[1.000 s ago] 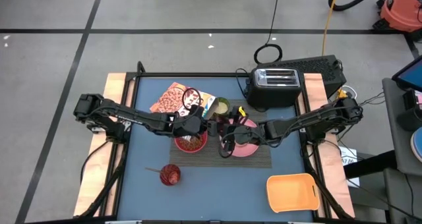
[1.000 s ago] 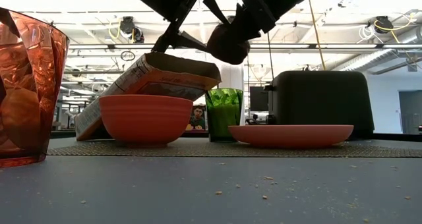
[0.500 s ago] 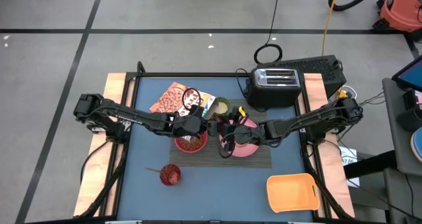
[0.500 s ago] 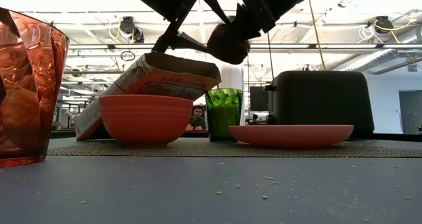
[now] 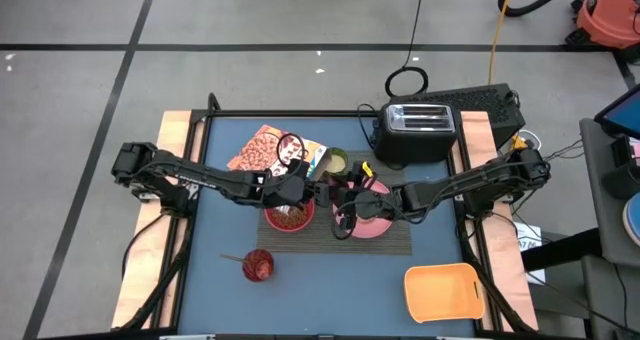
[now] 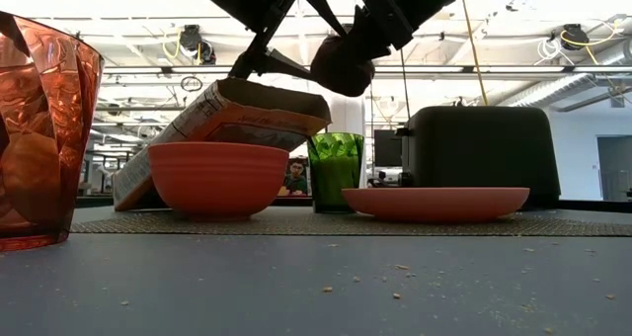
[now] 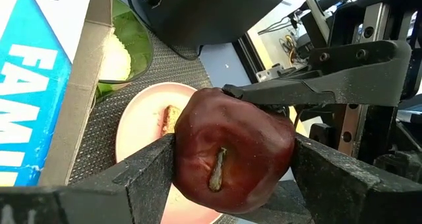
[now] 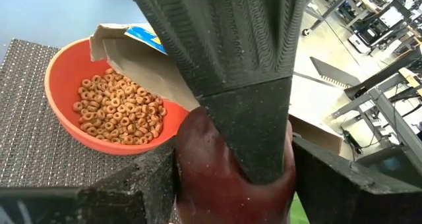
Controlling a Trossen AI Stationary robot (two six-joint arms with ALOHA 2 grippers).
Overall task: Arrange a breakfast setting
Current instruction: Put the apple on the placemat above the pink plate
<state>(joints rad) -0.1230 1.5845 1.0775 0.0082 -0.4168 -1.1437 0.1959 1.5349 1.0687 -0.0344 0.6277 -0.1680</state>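
Observation:
A small dark red apple (image 6: 343, 64) hangs in the air above the dark striped placemat (image 5: 395, 242), between the pink-red bowl of cereal rings (image 5: 289, 216) and the pink plate (image 5: 375, 223). Both grippers are shut on it: my left gripper (image 7: 232, 168) from the left, my right gripper (image 8: 231, 184) from the right. A brown toast slice (image 7: 169, 118) lies on the plate. The cereal box (image 5: 272, 150) lies tilted behind the bowl, its open end over the bowl's rim. My left gripper pinches the apple's two opposite sides (image 7: 184, 151) between its two fingers, slanting down from the table's left. The apple's stem end (image 7: 217, 168) faces this wrist. The apple is lifted clear. My right gripper pinches the same apple (image 8: 198, 178) between its two fingers, coming from the table's right. One of its fingers (image 7: 297, 92) lies over the apple's far side. A left finger (image 8: 231, 53) covers much of the apple in this wrist view.
A green cup (image 5: 337, 161) stands on the back edge of the mat beside the black toaster (image 5: 420, 125). A red tumbler (image 5: 257, 266) stands at the near left, an orange tray (image 5: 443, 290) at the near right. Crumbs lie on the blue table (image 6: 395, 287).

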